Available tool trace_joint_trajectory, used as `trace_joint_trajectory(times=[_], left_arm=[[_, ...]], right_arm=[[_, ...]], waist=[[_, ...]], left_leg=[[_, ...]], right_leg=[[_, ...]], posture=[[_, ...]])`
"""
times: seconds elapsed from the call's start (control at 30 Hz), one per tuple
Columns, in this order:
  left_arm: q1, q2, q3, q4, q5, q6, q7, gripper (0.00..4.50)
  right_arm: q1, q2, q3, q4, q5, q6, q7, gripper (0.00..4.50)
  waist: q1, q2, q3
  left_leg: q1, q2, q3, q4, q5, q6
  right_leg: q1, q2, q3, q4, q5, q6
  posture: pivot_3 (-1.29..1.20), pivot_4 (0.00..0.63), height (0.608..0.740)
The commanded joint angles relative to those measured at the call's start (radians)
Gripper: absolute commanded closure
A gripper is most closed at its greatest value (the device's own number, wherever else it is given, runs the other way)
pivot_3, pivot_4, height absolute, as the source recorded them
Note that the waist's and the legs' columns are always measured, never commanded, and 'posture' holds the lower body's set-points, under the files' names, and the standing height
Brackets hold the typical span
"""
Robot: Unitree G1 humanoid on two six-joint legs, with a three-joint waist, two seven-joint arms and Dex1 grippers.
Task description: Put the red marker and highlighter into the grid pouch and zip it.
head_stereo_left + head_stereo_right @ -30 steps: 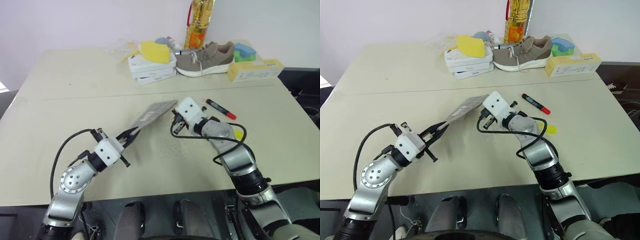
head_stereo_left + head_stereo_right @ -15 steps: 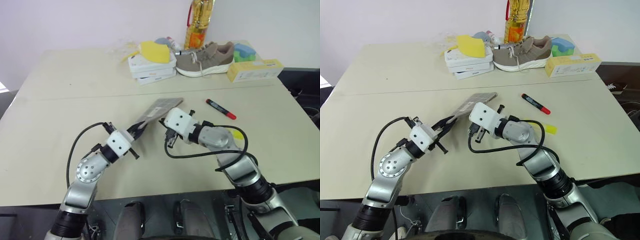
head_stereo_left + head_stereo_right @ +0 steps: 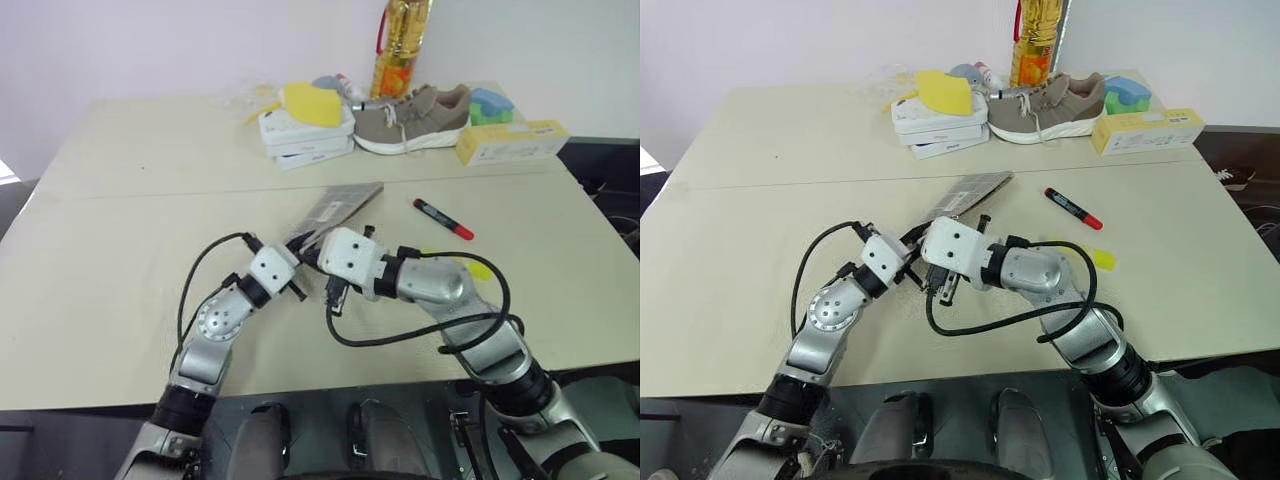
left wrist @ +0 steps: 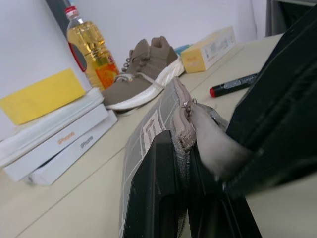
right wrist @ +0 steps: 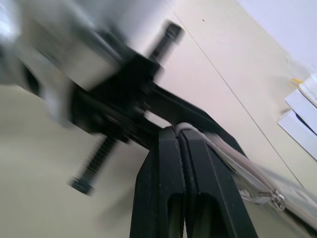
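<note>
The grid pouch (image 3: 343, 204) is lifted at a slant above the table's middle. My left gripper (image 4: 181, 138) is shut on its near edge. From the right, my right gripper (image 5: 181, 133) meets it, shut on the grey zipper cord (image 4: 214, 145) at that same end. The two grippers sit almost touching under the pouch's low end. On the table to the right lies the red marker (image 3: 442, 219). Nearer, the yellow highlighter (image 3: 479, 268) peeks out from behind my right forearm.
At the table's far edge stand stacked white boxes (image 3: 305, 137) with a yellow pad (image 3: 308, 103) on top, a grey shoe (image 3: 410, 118), an oil bottle (image 3: 398, 45), a long yellow box (image 3: 511, 140) and a blue-green sponge (image 3: 490, 103).
Both grippers have drawn together. The left carried the pouch rightward and forward. The right swung back and left to the pouch's near end. Both stayed shut.
</note>
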Motion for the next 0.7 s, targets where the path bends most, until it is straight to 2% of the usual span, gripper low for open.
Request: trace_joint_trajectory(times=[0.03, 0.33, 0.43, 0.63, 0.7], left_arm=[[-0.046, -0.017, -0.002, 0.038, -0.007, -0.046, 0.006, 4.50], [-0.095, -0.045, -0.008, 0.106, -0.003, -0.087, 0.006, 4.50], [-0.082, -0.043, -0.004, 0.087, -0.008, -0.082, 0.006, 4.50], [-0.027, 0.013, 0.040, 0.011, -0.099, -0.009, -0.063, 4.50], [-0.010, 0.049, 0.056, -0.023, -0.153, 0.037, -0.108, 4.50]], right_arm=[[-0.012, -0.003, 0.005, -0.069, 0.026, 0.000, 0.017, 4.45], [-0.018, -0.008, 0.008, -0.069, 0.030, -0.003, 0.020, 4.45], [-0.009, -0.020, -0.031, -0.075, 0.049, 0.042, 0.022, 3.62], [0.064, -0.107, -0.239, -0.129, 0.133, 0.169, 0.028, 0.61], [0.114, -0.163, -0.329, -0.140, 0.172, 0.230, 0.041, 0.61]], waist=[[0.000, 0.000, 0.000], [-0.001, 0.000, 0.000], [-0.001, 0.000, 0.000], [0.002, -0.001, 0.000], [0.005, -0.001, 0.000]], left_leg=[[0.000, 0.000, 0.000, 0.000, 0.000, 0.000], [0.000, 0.000, 0.000, 0.000, 0.000, 0.000], [0.000, 0.000, 0.000, 0.000, 0.000, 0.000], [0.000, 0.000, 0.000, 0.001, 0.000, 0.000], [0.000, 0.000, -0.001, 0.001, 0.000, 0.000]], right_leg=[[0.000, 0.000, 0.000, 0.000, 0.000, 0.000], [0.000, 0.000, 0.000, 0.000, 0.000, 0.000], [0.000, 0.000, 0.000, 0.000, 0.000, 0.000], [0.001, -0.001, 0.000, 0.001, 0.000, 0.000], [0.001, -0.001, 0.000, 0.000, 0.000, 0.000]], posture=[[0.00, 0.150, 0.740], [0.00, 0.150, 0.740], [0.00, 0.150, 0.740], [0.00, 0.150, 0.740], [0.00, 0.150, 0.740]])
